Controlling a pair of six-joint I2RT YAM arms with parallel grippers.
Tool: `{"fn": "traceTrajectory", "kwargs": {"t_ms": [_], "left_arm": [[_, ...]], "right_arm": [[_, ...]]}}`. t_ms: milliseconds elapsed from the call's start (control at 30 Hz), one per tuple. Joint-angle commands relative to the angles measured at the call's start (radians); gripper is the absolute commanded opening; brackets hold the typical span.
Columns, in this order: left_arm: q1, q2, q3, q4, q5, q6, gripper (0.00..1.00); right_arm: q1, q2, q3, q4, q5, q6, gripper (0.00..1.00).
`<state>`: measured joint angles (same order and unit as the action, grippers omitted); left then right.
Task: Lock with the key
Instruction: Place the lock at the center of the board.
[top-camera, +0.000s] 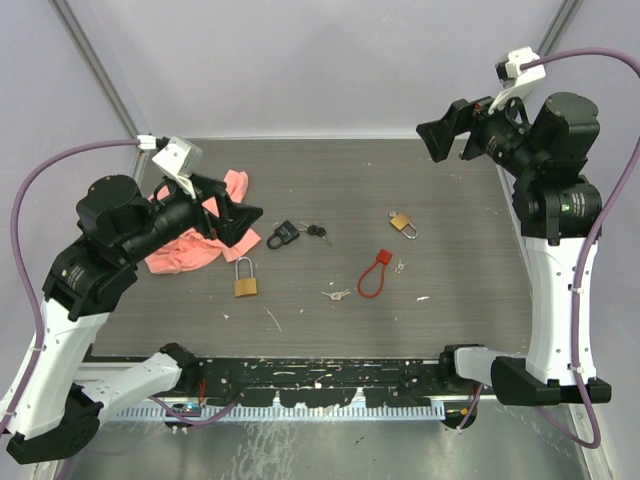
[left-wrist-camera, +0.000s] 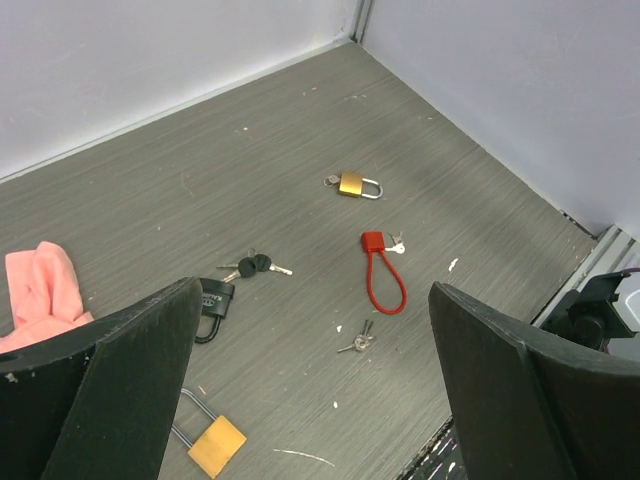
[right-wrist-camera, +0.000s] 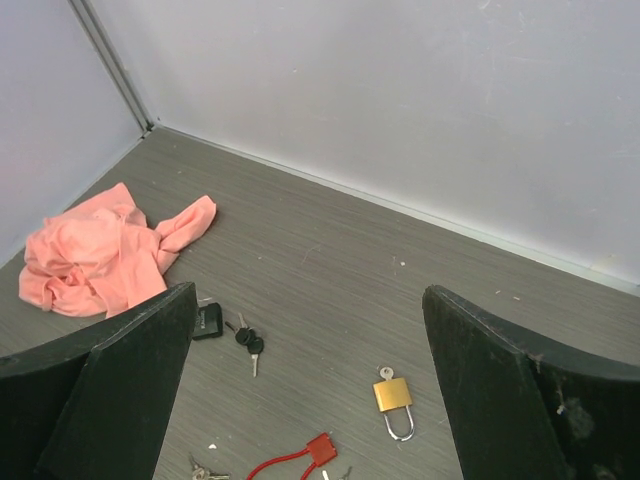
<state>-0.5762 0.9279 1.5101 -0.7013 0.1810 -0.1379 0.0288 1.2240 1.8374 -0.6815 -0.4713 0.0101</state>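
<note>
Both my arms hang raised over the grey worktop (top-camera: 470, 300) with nothing in hand. My left gripper (top-camera: 238, 217) is poised above the left side by a crumpled pink cloth (top-camera: 185, 256), its jaws spread wide and empty. My right gripper (top-camera: 452, 138), equally wide and empty, hovers high at the far right corner, pointed back toward the middle. The locks and keys lie scattered on the worktop between them, none touched by either gripper. Just right of the cloth sits a black padlock (top-camera: 282, 236), with a bunch of black-headed keys (top-camera: 317, 232) just beside it on its right. Nearer to me, by the cloth's near edge, a large brass padlock (top-camera: 246, 281) lies flat with its tall shackle pointing away. Farther back and to the right, a small brass padlock (top-camera: 403, 224) rests flat, a small key (right-wrist-camera: 383, 373) at the base of its body. Between the two brass locks, near the middle, a red cable lock (top-camera: 373, 272) lies in a loop with a tiny key (left-wrist-camera: 397, 243) just beside its red body. A loose bunch of silver keys (top-camera: 337, 295) lies just left of the loop, on its near side.
</note>
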Motion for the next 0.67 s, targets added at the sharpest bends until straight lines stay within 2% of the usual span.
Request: {"fn": "traceTrajectory", "kwargs": {"t_ms": [0,633], "left_arm": [[-0.001,-0.014,0.007,0.029,0.012,0.002,0.98],[0.000,-0.014,0.028,-0.028,0.012,-0.029,0.98]], "right_arm": [[-0.001,-0.021,-0.011,0.029,-0.008,0.013,1.00],[-0.001,-0.027,-0.009,0.010,0.002,0.007,1.00]]}}
